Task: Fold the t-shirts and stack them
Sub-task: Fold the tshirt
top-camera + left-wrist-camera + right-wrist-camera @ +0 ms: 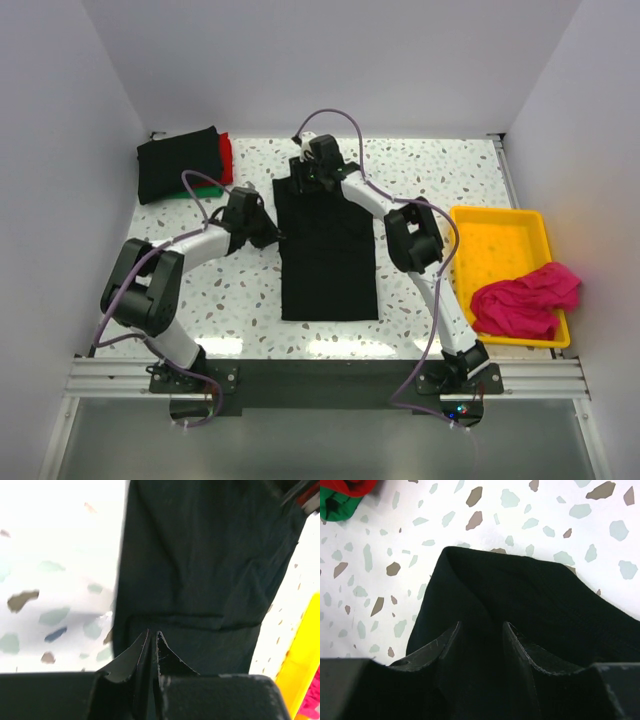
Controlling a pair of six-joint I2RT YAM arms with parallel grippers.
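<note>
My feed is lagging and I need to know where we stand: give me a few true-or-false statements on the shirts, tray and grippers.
1. The black t-shirt lies spread mid-table. True.
2. The magenta shirt is on the folded stack. False: it lies crumpled in the yellow tray.
3. The left gripper is shut and empty above the black t-shirt's left edge. True.
4. The green shirt tops the folded stack. False: a black one does.
5. The right gripper hovers over the tray. False: it is at the black t-shirt's far edge, cloth between its fingers.
</note>
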